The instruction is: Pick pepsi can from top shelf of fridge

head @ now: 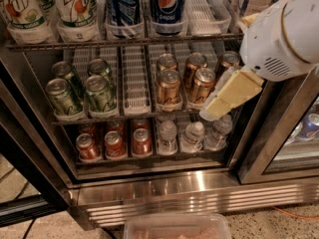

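Three racks in view: the top shelf (124, 41) runs across twelve o'clock, green cans (82, 86) and gold cans (184, 81) fill the middle rack, and red cans (114, 143) with water bottles (192, 133) sit toward six.
Task item: the pepsi can (168, 6) stands upright at twelve o'clock, at the front of its white lane tray, touched by nothing.
Legible marks: I read white "pepsi" lettering under the globe logo on that can. "7UP" is partly readable on the bottles (75, 9) at eleven o'clock. I can read no wording on the striped blue can (123, 6).
Gripper: the gripper (219, 106) hangs at three o'clock, in front of the gold cans, below the top shelf and well apart from the target. It is fully parted.
Reason for stock layout: the lane trays keep each row in single file with labels facing out, so I judge the front can reachable from straight ahead.
Reason for arm posture: I judge this as the approach stage. The target lies toward eleven o'clock from the gripper.
Risk: the striped blue can stands just beside the target at its nine o'clock side, so a lane error is possible.
Fridge: the fridge (174, 198) shows its ribbed steel base at six o'clock.
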Controlling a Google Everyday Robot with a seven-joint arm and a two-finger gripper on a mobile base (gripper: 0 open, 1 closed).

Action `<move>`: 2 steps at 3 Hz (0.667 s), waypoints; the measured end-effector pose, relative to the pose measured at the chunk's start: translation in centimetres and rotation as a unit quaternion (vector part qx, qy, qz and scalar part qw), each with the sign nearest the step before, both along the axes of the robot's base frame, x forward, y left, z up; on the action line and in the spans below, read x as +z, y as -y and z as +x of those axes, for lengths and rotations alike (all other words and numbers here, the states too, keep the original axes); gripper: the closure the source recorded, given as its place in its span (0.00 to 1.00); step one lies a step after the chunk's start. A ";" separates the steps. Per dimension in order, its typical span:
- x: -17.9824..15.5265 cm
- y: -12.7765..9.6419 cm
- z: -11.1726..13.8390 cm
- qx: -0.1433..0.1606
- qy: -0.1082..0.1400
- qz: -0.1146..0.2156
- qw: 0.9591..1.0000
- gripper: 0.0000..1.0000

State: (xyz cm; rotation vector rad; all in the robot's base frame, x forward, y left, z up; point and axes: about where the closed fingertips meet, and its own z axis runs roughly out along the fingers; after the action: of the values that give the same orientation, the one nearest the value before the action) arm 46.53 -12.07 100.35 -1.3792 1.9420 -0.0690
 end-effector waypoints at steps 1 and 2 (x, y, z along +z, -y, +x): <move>-0.5 -2.4 -0.3 -0.018 0.026 0.033 0.999 0.00; -0.6 -4.9 0.7 -0.028 0.070 0.064 0.995 0.00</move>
State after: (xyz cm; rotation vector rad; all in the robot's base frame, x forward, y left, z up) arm 47.28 -7.14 99.79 -1.2040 1.8344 -0.0644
